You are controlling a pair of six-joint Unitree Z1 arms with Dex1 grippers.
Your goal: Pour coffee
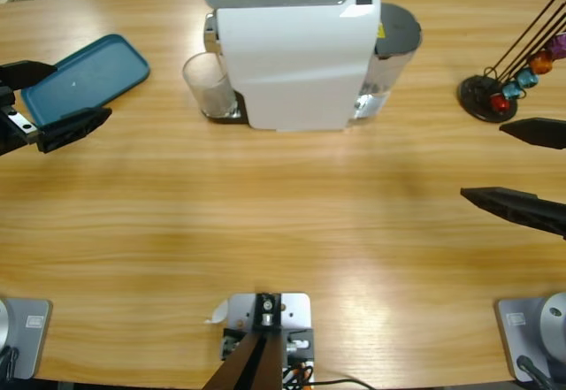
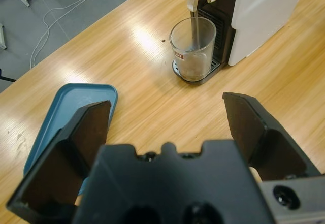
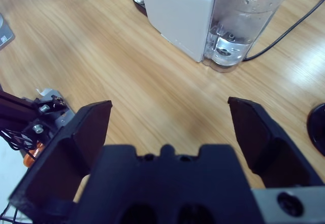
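Wooden table, both our arms parked wide at its ends, brewing not visibly started.

We see the glass (image 2: 193, 49) standing on the drip tray under the spout of the coffee machine (image 1: 296, 49), and it looks empty or nearly so; whether a capsule is loaded we cannot tell, so we judge most of the job still ahead. Our left gripper (image 1: 49, 98) hangs spread and empty over the edge of the blue tray (image 1: 84, 76); our right gripper (image 1: 522, 171) is likewise spread, holding nothing, just beside the capsule stand (image 1: 495, 94). Broad bare wood lies between the arms and the machine, though the stand's rods crowd the right side.
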